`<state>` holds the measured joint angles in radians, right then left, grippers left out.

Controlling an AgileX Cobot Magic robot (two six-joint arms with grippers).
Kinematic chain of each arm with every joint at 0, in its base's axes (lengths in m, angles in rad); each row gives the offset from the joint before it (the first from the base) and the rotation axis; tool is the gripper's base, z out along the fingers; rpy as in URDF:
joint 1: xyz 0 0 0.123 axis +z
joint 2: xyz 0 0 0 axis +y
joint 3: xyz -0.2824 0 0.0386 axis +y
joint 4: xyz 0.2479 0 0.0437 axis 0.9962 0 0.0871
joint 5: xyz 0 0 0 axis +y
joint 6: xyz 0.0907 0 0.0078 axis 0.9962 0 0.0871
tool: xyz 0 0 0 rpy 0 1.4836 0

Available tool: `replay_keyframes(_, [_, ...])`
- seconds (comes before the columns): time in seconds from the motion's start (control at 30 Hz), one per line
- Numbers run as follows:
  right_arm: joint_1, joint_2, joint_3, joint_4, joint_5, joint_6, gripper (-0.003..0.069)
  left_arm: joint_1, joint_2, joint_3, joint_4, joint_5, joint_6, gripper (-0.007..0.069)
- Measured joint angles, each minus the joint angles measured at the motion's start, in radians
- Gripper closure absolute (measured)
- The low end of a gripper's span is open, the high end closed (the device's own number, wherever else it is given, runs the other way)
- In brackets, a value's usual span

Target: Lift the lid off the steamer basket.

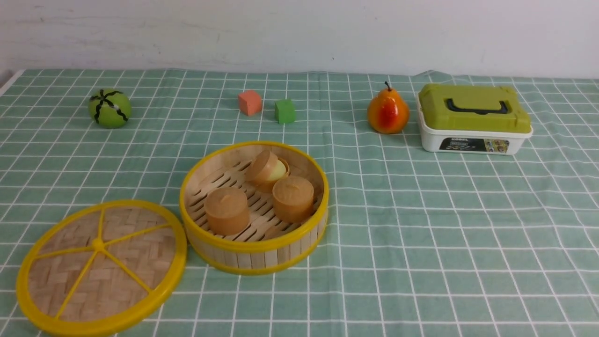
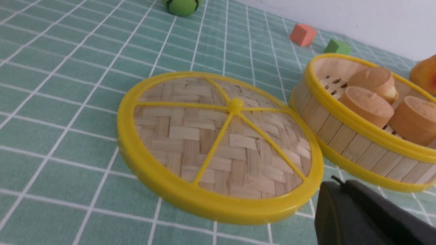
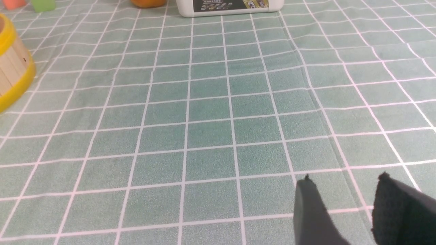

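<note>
The lid, a woven bamboo disc with a yellow rim, spokes and centre knob, lies on the green checked cloth at the front left. Its edge touches the steamer basket, which stands uncovered at the centre. The basket holds three tan round buns; one is open, its top tilted off a pale yellow inside. Neither gripper shows in the front view. In the left wrist view my left gripper is shut and empty, just short of the lid and the basket. My right gripper is open and empty over bare cloth, well right of the basket.
A green striped ball sits far left. An orange cube and a green cube lie behind the basket. A pear and a white box with an olive-green lid stand at the far right.
</note>
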<state>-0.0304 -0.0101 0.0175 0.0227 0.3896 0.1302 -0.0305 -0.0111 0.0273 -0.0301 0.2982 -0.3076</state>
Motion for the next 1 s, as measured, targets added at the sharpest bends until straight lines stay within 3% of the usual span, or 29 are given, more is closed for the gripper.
replay_keyframes(0.23, [0.000, 0.000, 0.000, 0.000, 0.000, 0.000, 0.0418, 0.000, 0.000, 0.002, 0.022, 0.080, -0.019, 0.0629])
replay_keyframes(1.0, [0.000, 0.000, 0.000, 0.000, 0.000, 0.000, 0.0418, 0.000, 0.000, 0.002, 0.023, 0.087, -0.022, 0.0610])
